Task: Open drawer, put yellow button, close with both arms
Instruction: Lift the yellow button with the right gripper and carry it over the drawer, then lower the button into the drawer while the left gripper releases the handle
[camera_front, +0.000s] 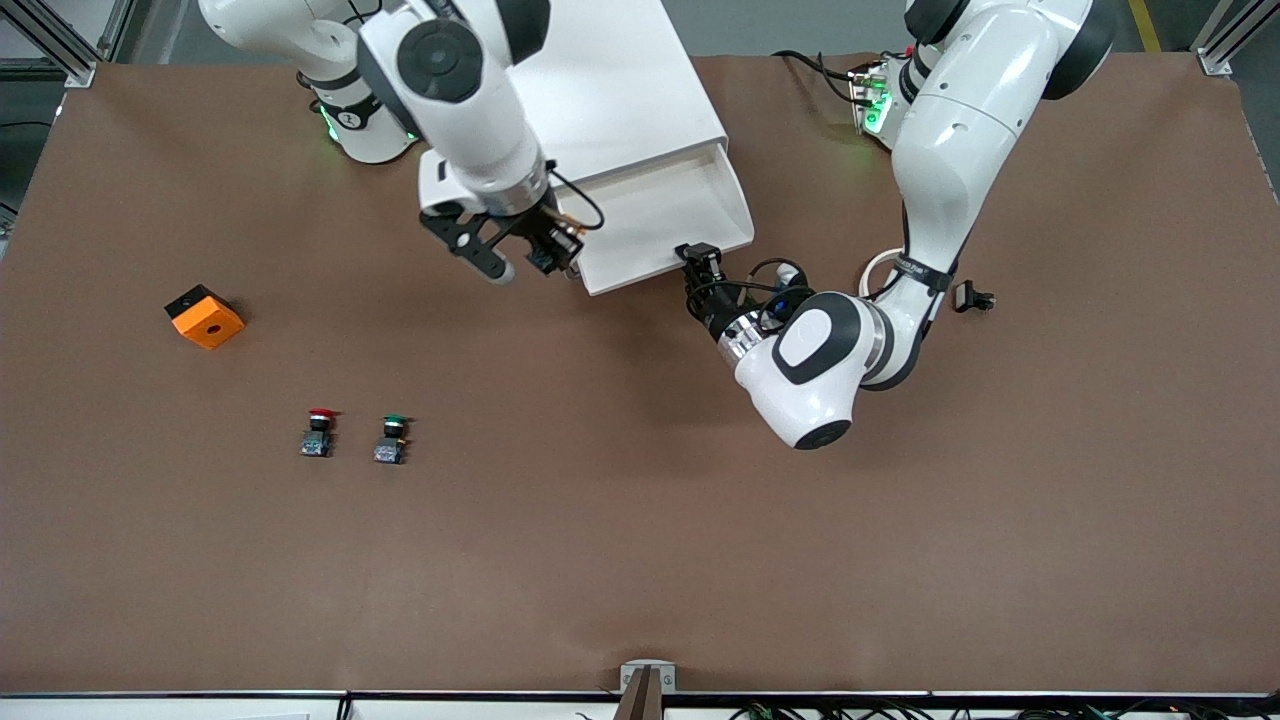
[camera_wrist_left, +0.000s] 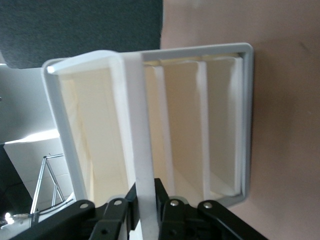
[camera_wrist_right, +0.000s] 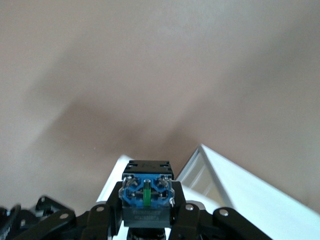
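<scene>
The drawer (camera_front: 738, 203) is pulled out of the white cabinet (camera_front: 610, 90), and its tray looks empty. My left gripper (camera_front: 699, 258) is shut on the drawer's cream front slat (camera_wrist_left: 141, 145) at the end toward the left arm; the left wrist view (camera_wrist_left: 145, 205) shows both fingers pressed on the slat. My right gripper (camera_front: 543, 258) hangs over the table beside the drawer's other front corner. It is shut on a push button (camera_wrist_right: 147, 192) whose bluish square base shows (camera_front: 541, 262). The button's cap is hidden, so I cannot see its colour.
An orange cube with a hole (camera_front: 205, 316) lies toward the right arm's end. A red-capped button (camera_front: 319, 432) and a green-capped button (camera_front: 391, 438) stand side by side nearer the front camera. A small black part (camera_front: 972, 298) lies by the left arm.
</scene>
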